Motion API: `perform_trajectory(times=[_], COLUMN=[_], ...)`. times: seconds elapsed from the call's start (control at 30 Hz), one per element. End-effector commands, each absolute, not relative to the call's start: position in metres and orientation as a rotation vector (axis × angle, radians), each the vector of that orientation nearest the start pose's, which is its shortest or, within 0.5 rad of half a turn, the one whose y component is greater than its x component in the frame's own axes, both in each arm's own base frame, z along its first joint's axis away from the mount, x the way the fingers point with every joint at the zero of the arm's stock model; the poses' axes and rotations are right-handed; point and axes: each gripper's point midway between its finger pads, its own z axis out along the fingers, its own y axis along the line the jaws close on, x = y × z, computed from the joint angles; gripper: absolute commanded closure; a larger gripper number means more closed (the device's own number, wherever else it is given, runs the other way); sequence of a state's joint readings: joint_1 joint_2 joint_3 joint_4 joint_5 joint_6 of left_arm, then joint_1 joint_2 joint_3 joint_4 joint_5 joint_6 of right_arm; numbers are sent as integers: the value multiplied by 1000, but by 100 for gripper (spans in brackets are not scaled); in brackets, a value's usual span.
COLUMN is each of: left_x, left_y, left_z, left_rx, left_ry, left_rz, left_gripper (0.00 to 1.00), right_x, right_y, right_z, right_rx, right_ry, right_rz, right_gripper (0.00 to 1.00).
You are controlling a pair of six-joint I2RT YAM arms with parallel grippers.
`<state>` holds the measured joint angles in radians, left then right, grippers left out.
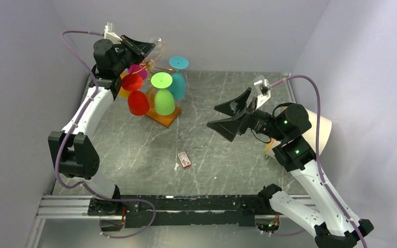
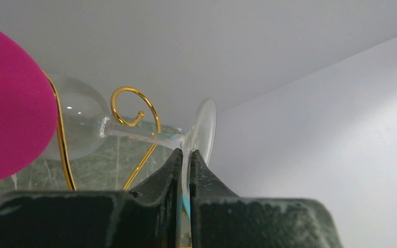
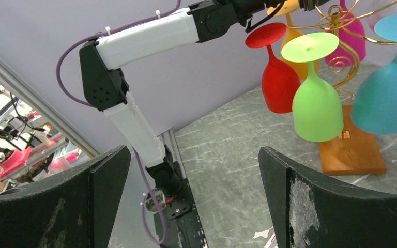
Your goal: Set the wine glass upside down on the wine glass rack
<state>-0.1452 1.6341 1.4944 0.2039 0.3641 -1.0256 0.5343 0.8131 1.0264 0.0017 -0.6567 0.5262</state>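
My left gripper [image 2: 187,155] is shut on the round foot of a clear wine glass [image 2: 204,129]. The glass lies nearly sideways, its stem crossing a gold scroll of the wine glass rack [image 2: 134,103] and its bowl beyond. From above, the left gripper [image 1: 150,47] is at the top of the rack [image 1: 152,64], whose wooden base [image 1: 165,118] stands at the back left. My right gripper [image 1: 214,116] hovers open over the table's right half, nothing between its fingers [image 3: 192,155].
Red [image 1: 137,102], green [image 1: 164,101], teal [image 1: 177,82], pink [image 2: 10,103] and orange glasses hang upside down on the rack. A small red-and-white card [image 1: 184,159] lies mid-table. A cream cylinder [image 1: 324,129] stands behind the right arm. Walls close in on three sides.
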Motion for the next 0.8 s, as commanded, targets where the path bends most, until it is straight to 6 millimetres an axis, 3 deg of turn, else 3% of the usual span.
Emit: perform_trajectory(times=[0.0, 0.2, 0.77], left_x=[472, 466, 487], left_y=[-186, -194, -204], left_z=[428, 431, 438], left_rx=[-309, -249, -151], left_ry=[1517, 1487, 1396], left_rz=[-1285, -1306, -1331], left_gripper=[93, 93, 93], right_x=[166, 166, 164], right_y=[240, 241, 237], right_z=[430, 427, 433], right_rx=[-605, -609, -616], right_ry=[1379, 1384, 1371], right_rz=[1287, 1288, 1260], right_gripper=[0, 0, 0])
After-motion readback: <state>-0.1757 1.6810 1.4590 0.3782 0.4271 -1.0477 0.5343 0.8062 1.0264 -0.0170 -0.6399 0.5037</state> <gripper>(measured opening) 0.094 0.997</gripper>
